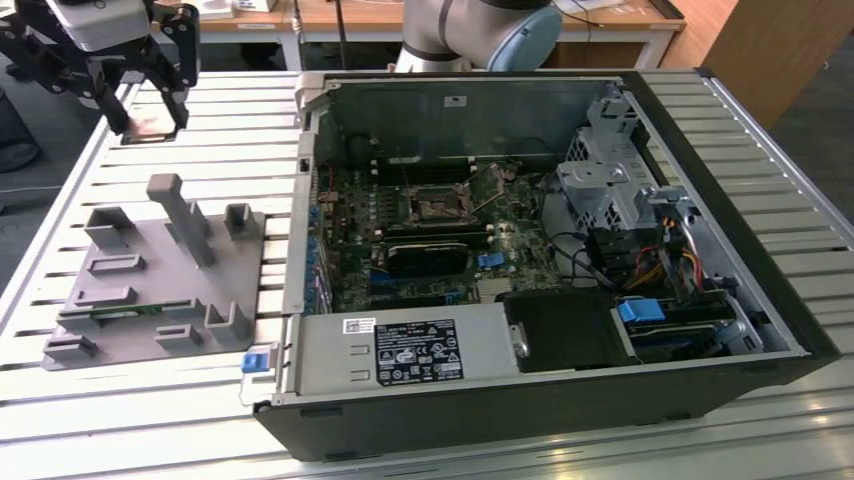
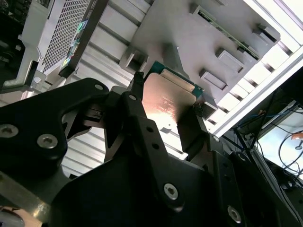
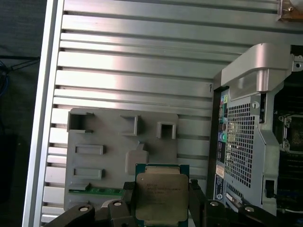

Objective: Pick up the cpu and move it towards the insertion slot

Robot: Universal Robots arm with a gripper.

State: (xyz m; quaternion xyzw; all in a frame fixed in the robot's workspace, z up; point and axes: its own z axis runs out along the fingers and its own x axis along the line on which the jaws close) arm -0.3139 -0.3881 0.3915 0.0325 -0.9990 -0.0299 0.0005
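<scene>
Gripper (image 3: pixel 162 204) clamped on cpu (image 3: pixel 162 193), lifted clear above grey fixture (image 3: pixel 102 135). Pick-up done. Insertion slot (image 1: pixel 438 206) well apart from fixture, inside computer case (image 1: pixel 534 425); cpu not yet near it.

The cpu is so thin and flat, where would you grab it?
By two opposite edges, coming from above its flat metal top: the cpu offers only thin sides to grip, and the tool pinches them that way here.
</scene>
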